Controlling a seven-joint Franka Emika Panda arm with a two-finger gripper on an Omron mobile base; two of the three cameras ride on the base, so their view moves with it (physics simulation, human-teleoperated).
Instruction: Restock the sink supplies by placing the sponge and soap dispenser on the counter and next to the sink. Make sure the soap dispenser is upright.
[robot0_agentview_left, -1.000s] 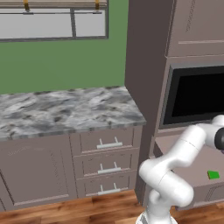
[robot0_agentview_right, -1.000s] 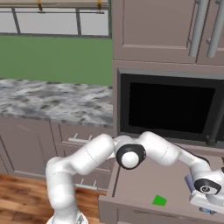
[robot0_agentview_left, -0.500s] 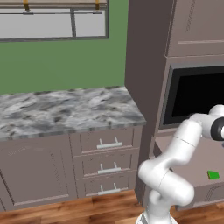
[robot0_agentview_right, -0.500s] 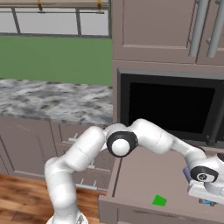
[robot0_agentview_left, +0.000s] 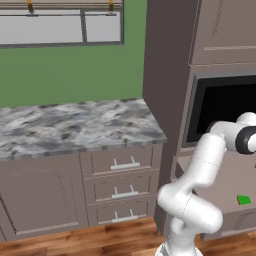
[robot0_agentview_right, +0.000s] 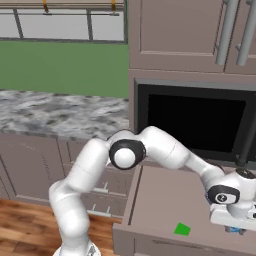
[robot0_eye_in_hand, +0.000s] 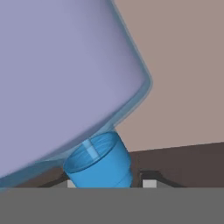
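The gripper (robot0_agentview_right: 235, 227) is clenched around the soap dispenser (robot0_eye_in_hand: 65, 78), low at the right over the open drawer (robot0_agentview_right: 165, 200). The lavender bottle with blue pump hangs tilted, so it may slip or land not upright in the drawer

Worktop (robot0_agentview_left: 75, 127) at left, over drawers (robot0_agentview_left: 122, 187), below a window (robot0_agentview_left: 60, 25) on the far wall. Tall cabinet with oven (robot0_agentview_right: 197, 122) to its right. Open drawer (robot0_agentview_right: 170, 200) under the oven, sponge (robot0_agentview_right: 182, 229) lying in it near its front. Soap dispenser (robot0_eye_in_hand: 61, 78) between the fingers (robot0_eye_in_hand: 148, 180), right of the sponge, above the drawer.
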